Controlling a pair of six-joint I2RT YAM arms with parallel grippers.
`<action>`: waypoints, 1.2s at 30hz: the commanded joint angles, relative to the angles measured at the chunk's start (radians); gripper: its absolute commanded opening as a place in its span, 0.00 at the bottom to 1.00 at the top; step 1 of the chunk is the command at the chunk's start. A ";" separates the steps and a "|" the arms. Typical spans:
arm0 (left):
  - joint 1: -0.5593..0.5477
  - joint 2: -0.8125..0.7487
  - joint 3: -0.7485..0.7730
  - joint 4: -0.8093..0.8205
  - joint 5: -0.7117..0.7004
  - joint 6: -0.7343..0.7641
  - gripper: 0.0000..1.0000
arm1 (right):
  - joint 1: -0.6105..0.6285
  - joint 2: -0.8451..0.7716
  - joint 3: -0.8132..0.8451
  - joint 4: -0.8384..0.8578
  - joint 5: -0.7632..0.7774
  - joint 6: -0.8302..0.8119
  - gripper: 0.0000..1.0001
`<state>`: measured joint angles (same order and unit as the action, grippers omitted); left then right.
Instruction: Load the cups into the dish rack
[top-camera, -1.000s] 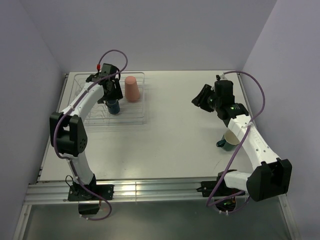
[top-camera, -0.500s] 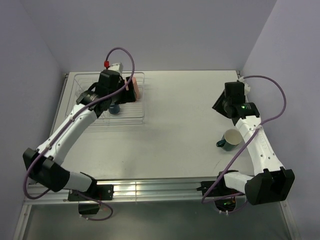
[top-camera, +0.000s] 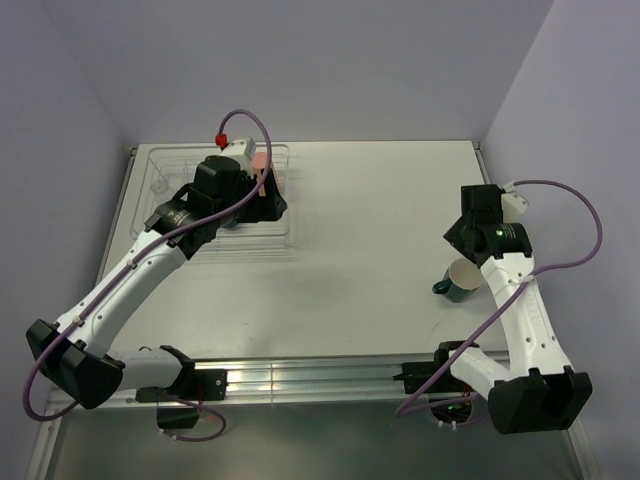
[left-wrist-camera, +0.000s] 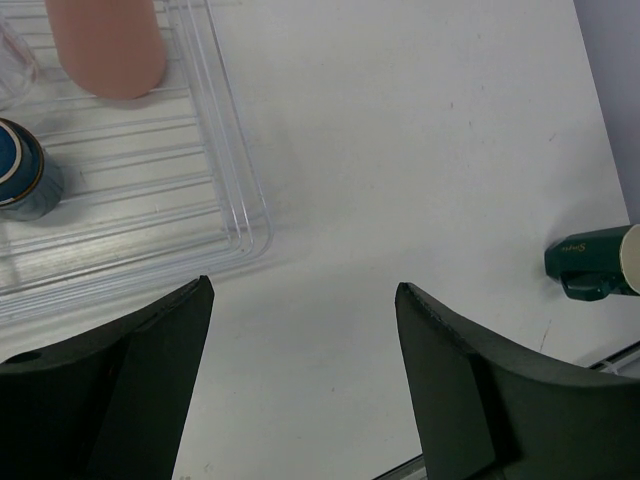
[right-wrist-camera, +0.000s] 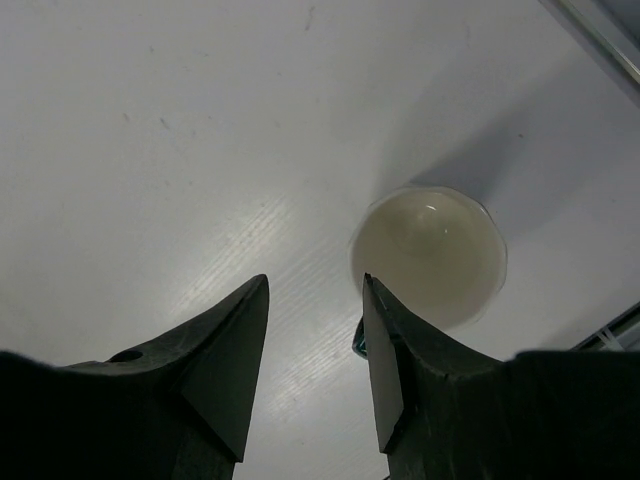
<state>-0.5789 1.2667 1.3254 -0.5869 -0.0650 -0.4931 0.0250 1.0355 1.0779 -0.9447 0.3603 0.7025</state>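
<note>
Lilac walls close in your pale grey surface (top-camera: 370, 220). At its far left sits the clear wire dish rack (left-wrist-camera: 235, 200). It already holds the salmon-pink plastic tumbler (left-wrist-camera: 105, 45), the small dark navy mug (left-wrist-camera: 20, 185) and what looks like a clear glass tumbler (left-wrist-camera: 10, 65) at the wrist view's edge; you cannot count the glasses from here. Most of the load seems done.

As far as the views show, what you have left is the teal mug with a cream inside (right-wrist-camera: 430, 255), upright near the right edge and well apart from the rack. Your right pincer (right-wrist-camera: 315, 290) hangs over it, spread and empty, with the rim just off to one side of the gap. Your left pincer (left-wrist-camera: 300, 295) is also spread and holds nothing, above bare surface just beside the rack's corner.

Nothing lies between mug and rack, but your left arm (top-camera: 150, 265) reaches over the rack and could crowd the drop-off.
</note>
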 joint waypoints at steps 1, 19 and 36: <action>-0.012 -0.030 -0.012 0.047 0.022 -0.001 0.80 | -0.017 0.003 -0.022 -0.039 0.054 0.020 0.51; -0.015 -0.033 -0.028 0.056 0.027 0.005 0.81 | -0.109 0.166 -0.059 0.043 -0.040 0.035 0.51; -0.015 -0.012 -0.028 0.048 0.021 0.007 0.80 | -0.120 0.233 -0.139 0.126 -0.075 0.028 0.46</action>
<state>-0.5888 1.2648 1.2961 -0.5709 -0.0494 -0.4919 -0.0818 1.2552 0.9436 -0.8658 0.2756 0.7269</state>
